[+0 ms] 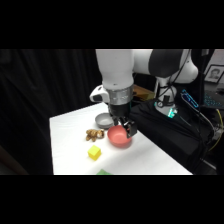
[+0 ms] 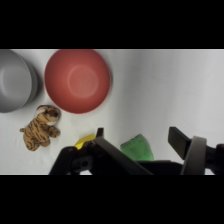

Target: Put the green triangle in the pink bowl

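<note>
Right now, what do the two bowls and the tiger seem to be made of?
Pink bowl: probably plastic, a smooth matte surface with only a soft sheen.
Grey bowl: looks like metal, a dull brushed grey, though grey plastic is possible.
Tiger: plush fabric, with a fuzzy striped outline.

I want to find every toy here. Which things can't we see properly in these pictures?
- Green triangle: wrist view, its lower part sits behind the hand's black linkage; side view, cut off by the picture's bottom edge.
- Yellow cube: wrist view, mostly hidden by the linkage.
- Grey bowl: wrist view, cut by the left edge.
- Pink bowl: side view, partly behind the hand.
</note>
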Robot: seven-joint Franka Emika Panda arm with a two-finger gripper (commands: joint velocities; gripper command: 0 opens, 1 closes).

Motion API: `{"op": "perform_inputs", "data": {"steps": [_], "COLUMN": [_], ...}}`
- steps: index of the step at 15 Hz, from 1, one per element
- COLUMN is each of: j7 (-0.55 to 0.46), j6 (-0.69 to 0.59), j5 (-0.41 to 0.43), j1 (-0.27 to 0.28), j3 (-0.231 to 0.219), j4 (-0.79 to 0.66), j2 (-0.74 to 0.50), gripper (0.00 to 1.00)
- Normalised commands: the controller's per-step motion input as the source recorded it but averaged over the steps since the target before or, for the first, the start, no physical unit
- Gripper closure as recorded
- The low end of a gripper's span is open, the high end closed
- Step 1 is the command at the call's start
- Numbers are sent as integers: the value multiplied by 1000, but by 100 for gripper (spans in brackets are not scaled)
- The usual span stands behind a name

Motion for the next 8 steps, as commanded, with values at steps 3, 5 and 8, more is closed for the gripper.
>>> {"op": "perform_inputs", "data": {"steps": [3,5,8], "j7": [-54,-181,-230], "j6": [27,128,197], "j5": [42,103,134], "j1": [-32,-30,-38], "j3": [59,81,69], "j4": [119,202,265], "j2": [88,153,214], "gripper": [0,0,0]}}
